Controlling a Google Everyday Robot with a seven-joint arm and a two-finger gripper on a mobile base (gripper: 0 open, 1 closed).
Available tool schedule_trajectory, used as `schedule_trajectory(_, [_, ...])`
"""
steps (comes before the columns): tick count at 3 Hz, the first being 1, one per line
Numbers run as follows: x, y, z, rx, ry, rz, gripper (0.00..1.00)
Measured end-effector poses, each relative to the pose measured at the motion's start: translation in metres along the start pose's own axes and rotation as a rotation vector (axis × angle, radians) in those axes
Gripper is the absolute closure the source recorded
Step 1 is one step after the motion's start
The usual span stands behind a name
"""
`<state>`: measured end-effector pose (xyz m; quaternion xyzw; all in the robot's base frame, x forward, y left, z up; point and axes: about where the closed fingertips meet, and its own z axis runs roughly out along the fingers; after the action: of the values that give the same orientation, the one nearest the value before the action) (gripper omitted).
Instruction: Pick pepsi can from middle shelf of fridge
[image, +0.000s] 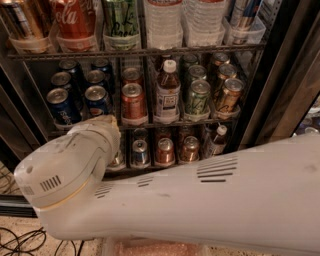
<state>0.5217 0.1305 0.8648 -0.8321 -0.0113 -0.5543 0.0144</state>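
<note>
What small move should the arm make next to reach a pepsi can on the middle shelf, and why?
Probably raise the wrist slightly: it ends just below the front pepsi can on the middle shelf, and the gripper, hidden beyond the wrist, is likely too low for the can's body.

The middle shelf (176, 123) of the fridge (265, 85) carries a white-capped bottle (167, 90). Just left of the bottle stands an orange-red can (133, 100), and further left a pepsi can (98, 99) among other blue cans (61, 104). To the bottle's right are green cans (198, 96), then what look like bronze ones (229, 94). The tool is hidden behind the white arm (75, 165), lower left of the bottle.
</note>
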Motion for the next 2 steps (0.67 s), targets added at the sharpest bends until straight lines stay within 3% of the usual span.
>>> schedule_trajectory(1, [0.0097, 0.016, -0.0018, -0.06, 0.035, 0.009, 1.0])
schedule_trajectory(2, [0.0097, 0.016, -0.0018, -0.06, 0.035, 0.009, 1.0])
